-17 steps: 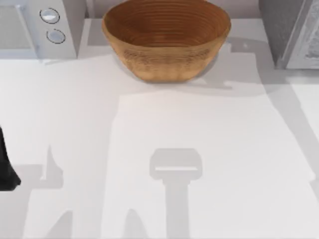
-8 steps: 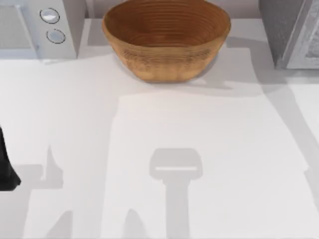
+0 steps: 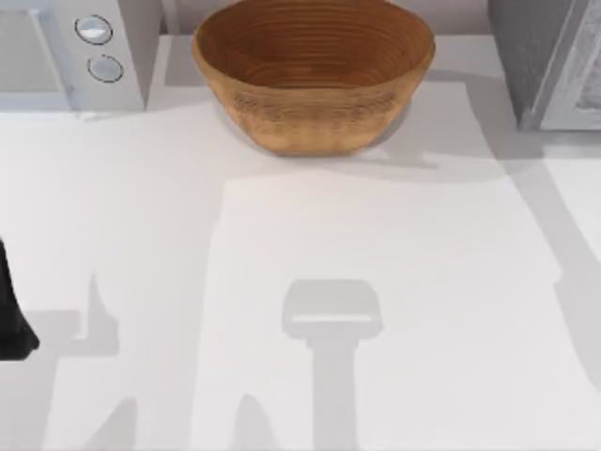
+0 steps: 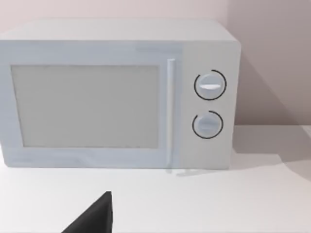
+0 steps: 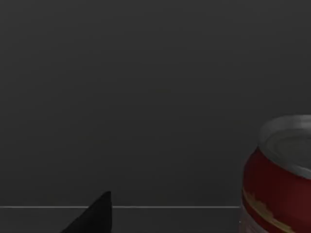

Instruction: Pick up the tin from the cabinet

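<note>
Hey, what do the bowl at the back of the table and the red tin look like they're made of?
The bowl looks like woven wicker or coiled wood, matte tan-brown, judging by the fine rings running round its wall. The tin looks like metal: a shiny silvery lid with a raised rim above a glossy red body with a gold and pale band, perhaps a printed label. As a rendered scene, both are guesses.

White table [image 3: 141, 207] bears wicker bowl [image 3: 313, 70], microwave [image 3: 66, 52].
</note>
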Available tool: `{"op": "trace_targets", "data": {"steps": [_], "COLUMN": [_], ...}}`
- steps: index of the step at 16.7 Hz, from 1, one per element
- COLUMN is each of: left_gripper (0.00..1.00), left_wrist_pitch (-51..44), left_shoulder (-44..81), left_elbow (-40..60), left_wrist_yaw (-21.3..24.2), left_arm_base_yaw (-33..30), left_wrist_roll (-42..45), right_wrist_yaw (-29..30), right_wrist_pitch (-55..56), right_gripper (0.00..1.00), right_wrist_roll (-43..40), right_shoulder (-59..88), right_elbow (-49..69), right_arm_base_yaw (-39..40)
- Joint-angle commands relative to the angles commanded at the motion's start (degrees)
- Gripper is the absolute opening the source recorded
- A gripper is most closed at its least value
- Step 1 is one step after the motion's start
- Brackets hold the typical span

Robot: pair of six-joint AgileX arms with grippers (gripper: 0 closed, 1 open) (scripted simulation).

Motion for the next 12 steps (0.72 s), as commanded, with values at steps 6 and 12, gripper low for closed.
{"op": "trace_targets", "data": {"steps": [6,12], "left_gripper": [1.00,1.00], "left_wrist_pitch": [0.0,0.0], "left_shoulder": [0.0,0.0], "left_elbow": [0.0,0.0], "left_wrist_yaw": [0.0,0.0], "left_arm_base_yaw": [0.0,0.0], "left_wrist_roll": [0.0,0.0], "right_wrist_yaw": [0.0,0.0], "right_wrist_pitch": [0.0,0.0], "right_gripper": [0.85,0.40], "right_wrist_roll": [0.0,0.0], "right_shoulder": [0.2,0.2], "right_elbow": [0.2,0.2], "right_arm_base_yaw": [0.0,0.0]}}
